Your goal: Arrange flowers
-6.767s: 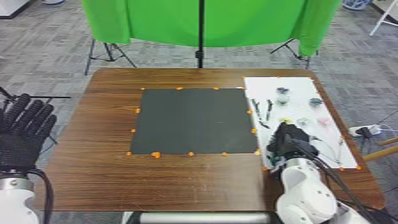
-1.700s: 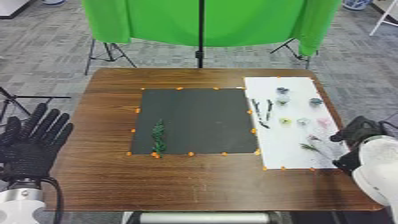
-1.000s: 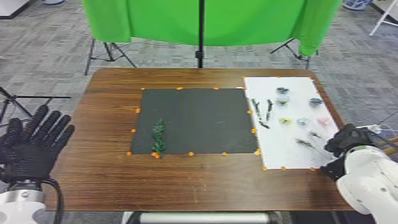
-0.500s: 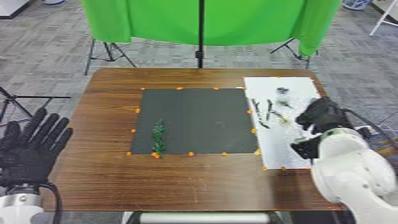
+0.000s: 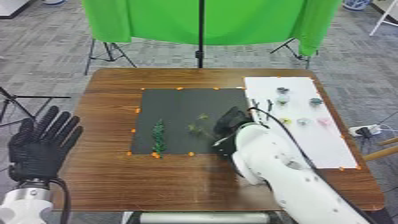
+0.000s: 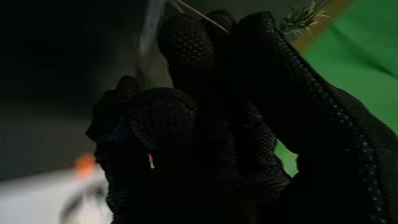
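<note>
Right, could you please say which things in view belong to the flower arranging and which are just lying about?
For the job: green sprig, dark sheet, white sheet, flower heads.
Lying about: green cloth, tripod stand, blue-and-white pot.

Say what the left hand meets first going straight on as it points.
Judging by the head view, the left hand would likely meet the black stand's bar; depth is unclear, so it may pass over.

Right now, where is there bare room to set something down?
There's room on the table between the left robot hand and the black mat, along the mat's far edge, and on the near end of the white sheet. It's crowded where the right robot hand holds a sprig over the mat, and among the sheet's flowers.
</note>
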